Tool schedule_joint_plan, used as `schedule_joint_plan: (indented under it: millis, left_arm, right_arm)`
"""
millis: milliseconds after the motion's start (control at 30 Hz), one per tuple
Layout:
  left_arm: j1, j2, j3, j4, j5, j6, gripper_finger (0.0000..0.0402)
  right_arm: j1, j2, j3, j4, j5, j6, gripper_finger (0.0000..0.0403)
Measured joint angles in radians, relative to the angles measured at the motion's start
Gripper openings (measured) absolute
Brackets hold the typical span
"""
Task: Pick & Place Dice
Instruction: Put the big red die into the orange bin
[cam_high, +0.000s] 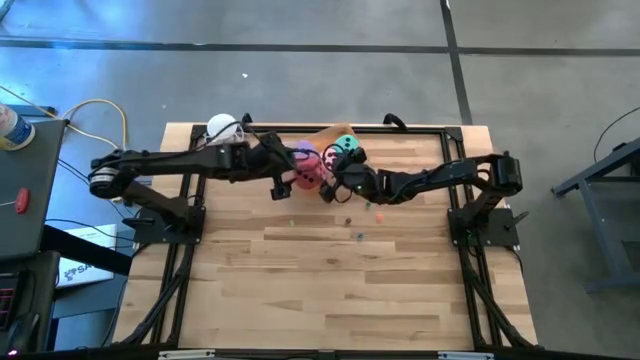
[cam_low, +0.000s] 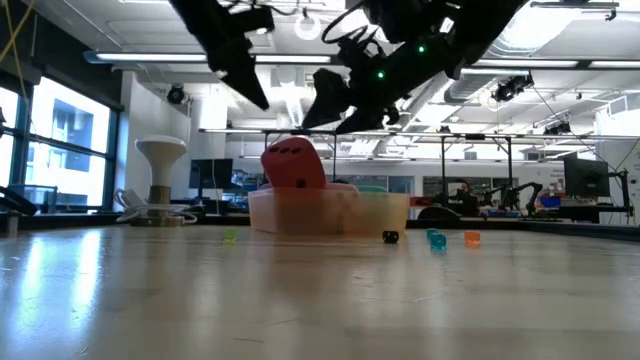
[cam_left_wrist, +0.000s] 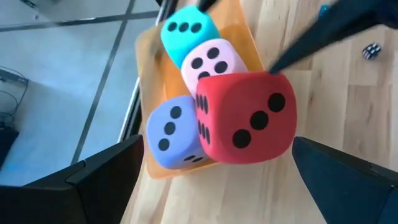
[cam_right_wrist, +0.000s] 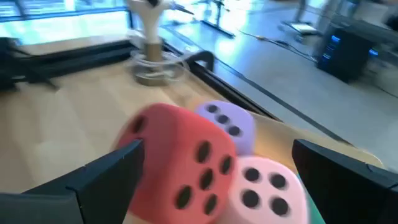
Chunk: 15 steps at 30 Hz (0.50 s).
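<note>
The dice are sitting in an orange tray (cam_left_wrist: 147, 56) near the desk's (cam_high: 330, 290) far edge: red die (cam_left_wrist: 249, 118) tilted on the rim, purple die (cam_left_wrist: 171, 132), pink die (cam_left_wrist: 211, 60), teal die (cam_left_wrist: 186, 30). Left gripper (cam_high: 283, 186) and right gripper (cam_high: 335, 188) are hovering above, jaws wide, holding nothing.

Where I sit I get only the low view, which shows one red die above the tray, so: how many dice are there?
Observer: Four at the tray: red, purple, pink, teal.
Operator: Is red gripped?
Observer: No. The left gripper is open, its fingers clear of red on both sides.
Operator: And the right gripper?
Observer: The right gripper is open too, over the dice from the other side.
</note>
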<state>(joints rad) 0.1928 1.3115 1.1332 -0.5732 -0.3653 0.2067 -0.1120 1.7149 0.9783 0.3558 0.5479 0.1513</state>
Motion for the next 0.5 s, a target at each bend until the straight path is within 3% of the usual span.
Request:
schedule_joint_plan:
  millis: [500]
  left_arm:
    - [0.0, -0.111, 0.001, -0.073, 0.003, -0.065, 0.04]
  right_arm:
    - [-0.1, 0.012, 0.0, -0.04, -0.023, 0.002, 0.04]
